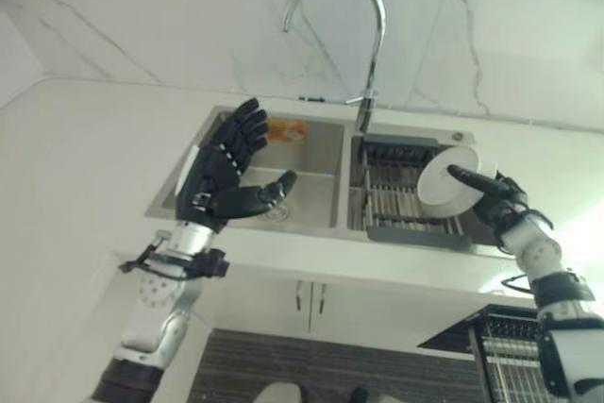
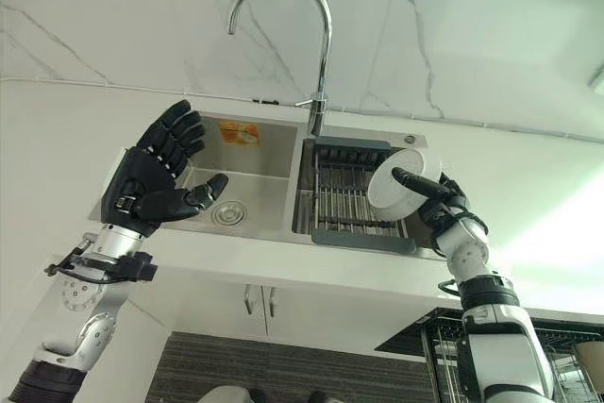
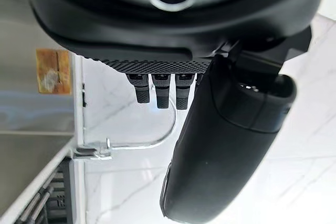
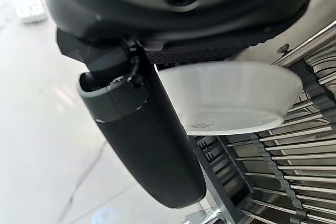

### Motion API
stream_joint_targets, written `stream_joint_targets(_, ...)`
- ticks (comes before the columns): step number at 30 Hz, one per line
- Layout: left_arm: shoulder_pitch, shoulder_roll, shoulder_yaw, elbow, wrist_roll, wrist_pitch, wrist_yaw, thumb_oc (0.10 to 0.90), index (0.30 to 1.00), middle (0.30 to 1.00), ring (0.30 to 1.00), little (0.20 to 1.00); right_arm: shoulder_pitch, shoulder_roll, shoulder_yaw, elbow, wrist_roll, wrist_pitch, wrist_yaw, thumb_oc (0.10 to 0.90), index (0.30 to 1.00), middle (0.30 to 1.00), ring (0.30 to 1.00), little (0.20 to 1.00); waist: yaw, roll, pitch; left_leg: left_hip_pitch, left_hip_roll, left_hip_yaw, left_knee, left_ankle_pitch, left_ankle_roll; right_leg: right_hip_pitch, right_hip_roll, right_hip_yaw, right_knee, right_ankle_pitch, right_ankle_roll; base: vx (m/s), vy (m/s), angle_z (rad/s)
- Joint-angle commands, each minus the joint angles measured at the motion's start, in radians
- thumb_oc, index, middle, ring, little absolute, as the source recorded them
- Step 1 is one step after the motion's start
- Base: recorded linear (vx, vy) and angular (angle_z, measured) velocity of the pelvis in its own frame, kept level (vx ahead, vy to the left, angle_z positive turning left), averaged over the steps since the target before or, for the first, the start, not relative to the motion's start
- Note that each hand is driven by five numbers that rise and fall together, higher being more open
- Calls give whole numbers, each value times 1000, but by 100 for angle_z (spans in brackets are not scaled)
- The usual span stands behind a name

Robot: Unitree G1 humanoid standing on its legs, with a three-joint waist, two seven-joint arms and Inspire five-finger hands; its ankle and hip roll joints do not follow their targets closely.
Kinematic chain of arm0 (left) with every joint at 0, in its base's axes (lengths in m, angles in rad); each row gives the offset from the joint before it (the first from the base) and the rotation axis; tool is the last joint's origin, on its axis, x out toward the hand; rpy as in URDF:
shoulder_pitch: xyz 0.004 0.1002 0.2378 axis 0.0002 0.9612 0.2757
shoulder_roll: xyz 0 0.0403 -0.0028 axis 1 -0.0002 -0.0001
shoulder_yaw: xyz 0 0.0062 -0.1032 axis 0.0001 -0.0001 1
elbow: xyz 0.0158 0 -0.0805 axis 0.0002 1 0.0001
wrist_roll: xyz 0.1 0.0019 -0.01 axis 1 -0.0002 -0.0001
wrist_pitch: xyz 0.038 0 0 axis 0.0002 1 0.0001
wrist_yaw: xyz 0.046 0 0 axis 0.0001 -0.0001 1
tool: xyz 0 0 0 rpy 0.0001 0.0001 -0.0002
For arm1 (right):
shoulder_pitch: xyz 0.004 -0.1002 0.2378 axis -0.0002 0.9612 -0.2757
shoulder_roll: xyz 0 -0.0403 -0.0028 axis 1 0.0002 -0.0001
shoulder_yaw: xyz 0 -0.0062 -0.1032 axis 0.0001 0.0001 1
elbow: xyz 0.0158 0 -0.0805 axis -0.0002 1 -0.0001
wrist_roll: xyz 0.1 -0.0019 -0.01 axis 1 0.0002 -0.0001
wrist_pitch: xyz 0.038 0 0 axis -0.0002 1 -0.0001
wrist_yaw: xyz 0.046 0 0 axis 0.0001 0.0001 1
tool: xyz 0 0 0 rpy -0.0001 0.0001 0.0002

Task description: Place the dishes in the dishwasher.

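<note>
A white dish (image 1: pixel 444 181) is between my right hand's closing fingers above the drying rack (image 1: pixel 401 200) in the sink's right basin. The right wrist view shows the same dish (image 4: pixel 231 98) between the thumb (image 4: pixel 142 135) and the hidden fingers, over the rack's metal bars (image 4: pixel 294 166). My left hand (image 1: pixel 226 167) is raised over the left basin (image 1: pixel 283 172), fingers straight and spread, holding nothing. A corner of the dishwasher rack (image 2: pixel 514 356) shows at the lower right, below the counter.
A tall curved tap (image 1: pixel 363 35) rises between the two basins. An orange sticker (image 1: pixel 286 129) marks the left basin's back wall, and a drain (image 2: pixel 226 214) sits in its floor. White counter (image 1: pixel 85 158) surrounds the sink, with cupboard doors (image 1: pixel 307 299) below.
</note>
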Motion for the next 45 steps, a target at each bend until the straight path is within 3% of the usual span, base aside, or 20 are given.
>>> stream_joint_targets(1, -82, 35, 5, -105, -39, -80, 14, 800, 900, 900, 900, 900, -147, -109, 38, -20, 28, -73, 37, 400, 300, 300, 300, 300, 11, -6, -77, 16, 65, -28, 11, -58, -110, 61, -27, 22, 30, -119, 82, -17, 26, 4)
stream_joint_targets(6, -81, 38, -5, -102, -45, -80, 17, 800, 900, 900, 900, 900, -191, -125, 59, 24, -25, -91, 18, 400, 300, 300, 300, 300, 21, -4, -79, 13, 64, -35, 11, -53, -112, 64, -30, 13, 30, -121, 82, -16, 24, 10)
stream_joint_targets(7, -81, 40, -6, -105, -45, -77, 19, 800, 900, 900, 900, 900, -199, -132, 68, 28, -84, -112, 0, 400, 300, 300, 300, 300, 23, -3, -79, 12, 63, -37, 11, -53, -113, 64, -31, 12, 30, -121, 82, -23, 27, 11)
stream_joint_targets(13, -69, 39, -14, -111, -31, -94, 23, 800, 900, 900, 900, 900, -240, -184, 87, -20, -169, -240, -53, 400, 300, 300, 300, 300, 18, -3, -77, 14, 58, -39, 11, -52, -111, 65, -32, 16, 30, -117, 84, -14, 47, 2)
stream_joint_targets(14, -60, 40, -16, -117, -23, -103, 22, 800, 900, 900, 900, 900, -257, -210, 92, -67, -214, -303, -79, 400, 300, 300, 300, 300, 13, -3, -78, 15, 57, -35, 11, -53, -110, 62, -34, 21, 30, -114, 88, -4, 80, 0)
stream_joint_targets(16, -43, 43, -7, -130, -37, -103, 15, 800, 900, 900, 900, 900, -266, -238, 85, -150, -253, -354, -104, 400, 300, 300, 300, 300, 6, -4, -78, 14, 56, -32, 11, -55, -108, 56, -35, 28, 30, -111, 91, -15, 100, -2)
stream_joint_targets(22, -3, 40, 0, -159, -32, -116, -41, 800, 900, 900, 900, 900, -248, -290, 73, -420, -420, -450, -170, 400, 300, 300, 300, 300, -23, -12, -80, 12, 48, -16, 11, -63, -97, 41, -37, 57, 30, -100, 101, -15, 98, -11)
stream_joint_targets(26, 5, 35, 0, -196, -49, -122, -100, 800, 900, 900, 900, 900, -167, -283, 9, -595, -423, -483, -209, 400, 300, 300, 300, 300, -48, -17, -75, 8, 38, -12, 11, -69, -89, 28, -37, 80, 30, -87, 112, -15, 98, -22)
stream_joint_targets(31, -1, 41, -28, -250, 73, -136, -97, 800, 900, 900, 900, 900, -13, -172, -58, -817, -485, -469, -269, 400, 300, 300, 300, 300, -95, -21, -56, 7, 28, 3, 11, -82, -75, -16, -39, 120, 30, -46, 137, -24, 71, -34)
stream_joint_targets(33, -19, 50, -43, -247, 95, -133, -80, 800, 900, 900, 900, 900, 16, -125, -67, -852, -495, -467, -268, 400, 300, 300, 300, 300, -98, -32, -45, 11, 38, 31, 11, -89, -77, -40, -65, 97, 30, -17, 157, -152, -118, -95)
stream_joint_targets(34, -36, 60, -41, -245, 141, -137, -61, 800, 900, 900, 900, 900, 1, -93, -65, -857, -489, -481, -257, 400, 300, 300, 300, 300, -87, -42, -32, 15, 68, 85, 11, -90, -82, -39, -135, 3, 30, 22, 188, -339, -324, -152)
stream_joint_targets(35, -54, 77, -36, -234, 171, -155, -46, 800, 900, 900, 900, 900, -3, -76, -56, -849, -493, -519, -298, 400, 300, 300, 300, 300, -75, -37, -23, 14, 101, 136, 11, -79, -85, -14, -186, -46, 30, 58, 205, -398, -388, -173)
stream_joint_targets(38, -112, 114, -58, -215, 252, -171, 3, 800, 900, 900, 900, 900, -34, -14, -10, -820, -516, -595, -353, 400, 300, 300, 300, 300, -57, -20, -12, 2, 156, 191, 11, -62, -86, 23, -270, -90, 30, 124, 202, -280, -323, -106)
stream_joint_targets(42, -156, 121, -46, -220, 256, -133, 16, 800, 900, 900, 900, 900, -20, 44, -2, -910, -591, -567, -385, 400, 300, 300, 300, 300, -47, -13, -15, -5, 215, 229, 11, -47, -107, 31, -294, -107, 30, 67, 212, -108, -362, -68)
stream_joint_targets(45, -135, 108, -27, -221, 258, -122, 6, 800, 900, 900, 900, 900, -25, 26, 3, -950, -584, -525, -370, 400, 300, 300, 300, 300, -56, -6, -32, 12, 268, 265, 11, -31, -144, 19, -281, -128, 30, 16, 225, 12, -258, -88)
